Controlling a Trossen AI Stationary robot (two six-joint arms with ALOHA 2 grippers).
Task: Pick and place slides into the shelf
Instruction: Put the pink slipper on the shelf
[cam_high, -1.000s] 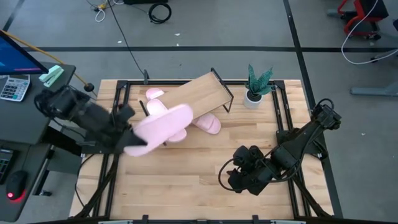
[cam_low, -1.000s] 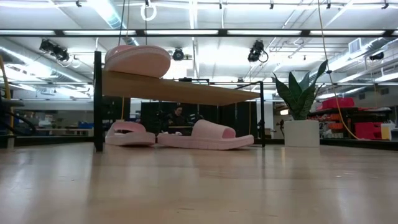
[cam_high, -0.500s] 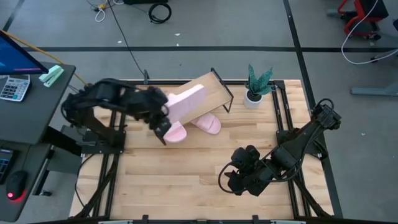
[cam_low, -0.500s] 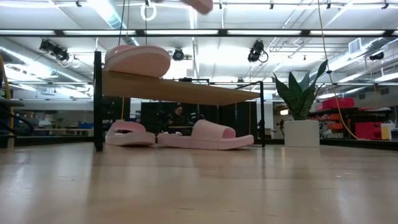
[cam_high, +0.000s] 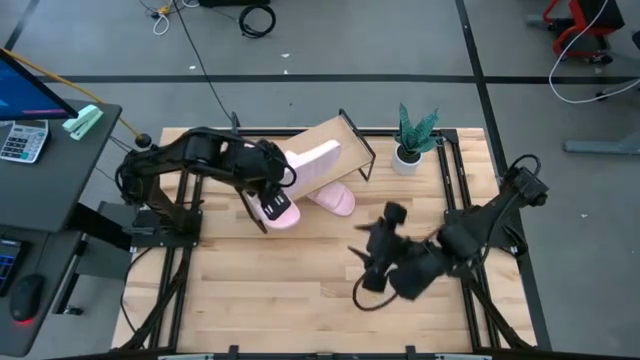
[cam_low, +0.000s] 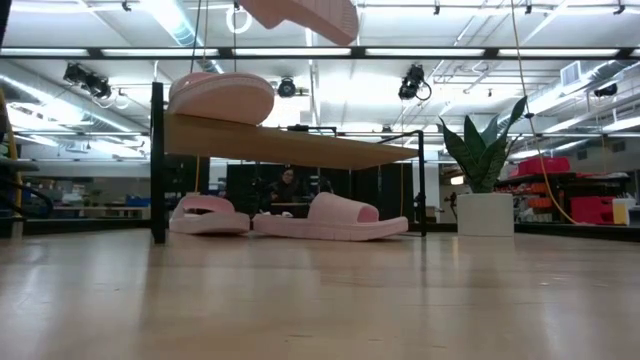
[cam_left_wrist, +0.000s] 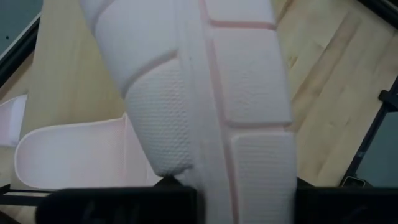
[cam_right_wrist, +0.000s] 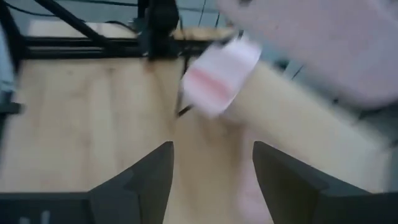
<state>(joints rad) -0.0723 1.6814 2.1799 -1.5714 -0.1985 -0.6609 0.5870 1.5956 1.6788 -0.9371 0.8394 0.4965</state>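
Rubber, pale pink and softly moulded, is making up the slide (cam_high: 312, 160) that the left gripper (cam_high: 272, 178) is clamping by one end and holding in the air over the shelf (cam_high: 335, 150). From above, its long axis is running from the gripper toward the shelf's far right corner, free end pointing that way. The left wrist view is filling with its sole (cam_left_wrist: 205, 93), cut into raised blocks with a fine dimpled grain between them. At table height the same slide (cam_low: 300, 14) is showing only at the top edge, well above the board. The shelf is a slanted light-wood board on a thin black metal frame, sloping down to the right in the low view. A second slide (cam_low: 221, 97) is lying on the board's higher end, rounded and smooth. Two more slides (cam_low: 330, 218) are resting on the wooden tabletop (cam_high: 300, 290) under the shelf, one with its wide strap (cam_low: 205, 207) arching up. The right gripper (cam_high: 385, 262) is hanging over the table's right half, well apart from the shelf, its two dark fingers (cam_right_wrist: 143, 180) spread wide with nothing between them. A small potted plant (cam_high: 412, 135) with pointed green leaves is standing in a white pot just beside the shelf's right end.
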